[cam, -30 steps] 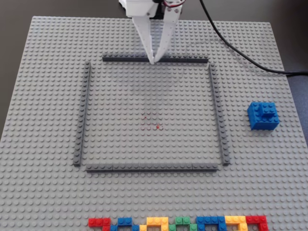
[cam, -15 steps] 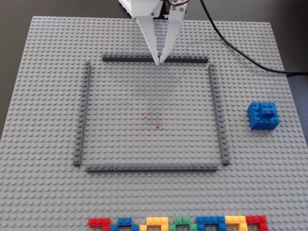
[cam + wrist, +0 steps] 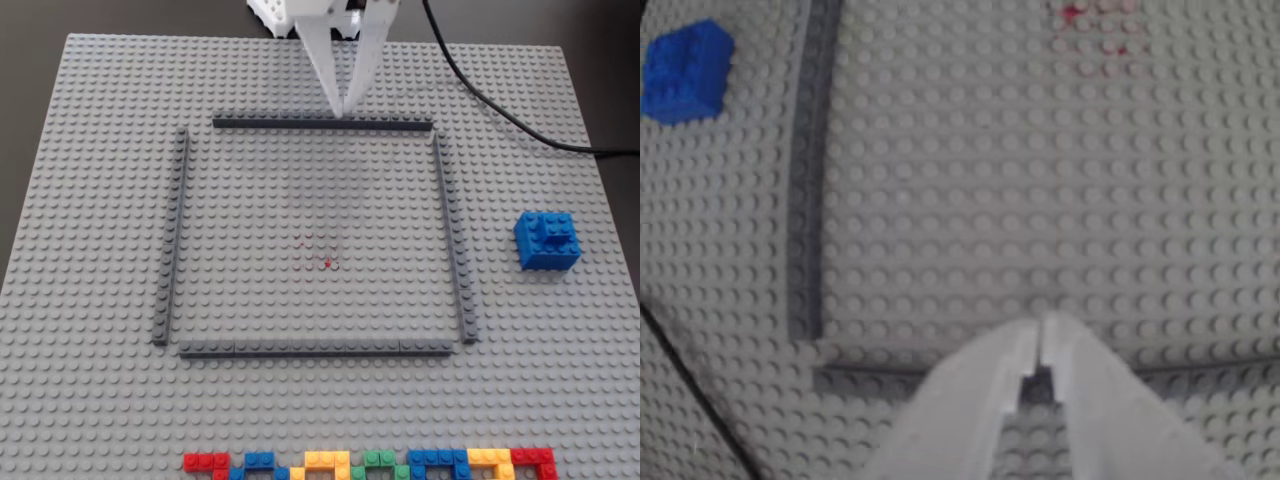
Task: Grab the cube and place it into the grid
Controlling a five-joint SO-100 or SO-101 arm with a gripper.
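- Since a second ago: gripper (image 3: 346, 112) tips have shifted right along the top strip and slightly up-frame in the fixed view; the arm body has slid further out of the top edge. Cube and grid are unchanged.
- Gripper state: the two white fingers meet at the tips, pressed together, nothing between them. The wrist view (image 3: 1040, 335) shows the same, only a thin seam between the fingers.
- Gripper position: at top centre of the fixed view, tips over the grid's top strip, just right of its middle.
- Cube (image 3: 547, 240): sits on the baseplate (image 3: 90, 400) at right-centre of the fixed view, outside the grid (image 3: 172, 240), beyond its right strip, untouched. In the wrist view it appears at the upper left corner (image 3: 686, 70), beyond a dark strip.
- Key relation: in the fixed view the cube lies to the right of and below the gripper, well apart. The right strip of the grid stands between them.
- Cube shape: near square, no clear long axis; sides sit slightly skewed to the stud rows.
- Open room: bare studs on all sides of the cube; the baseplate's right edge is near it, with dark table beyond. Black cable (image 3: 500, 105) runs across the upper right, above the cube and clear of it.
- Judgement: task at approach stage. The fingers need to spread before descent, and the travel should clear the right strip.
- Grid interior is empty except for faint red dots (image 3: 322, 255) at centre; ample room for the drop.
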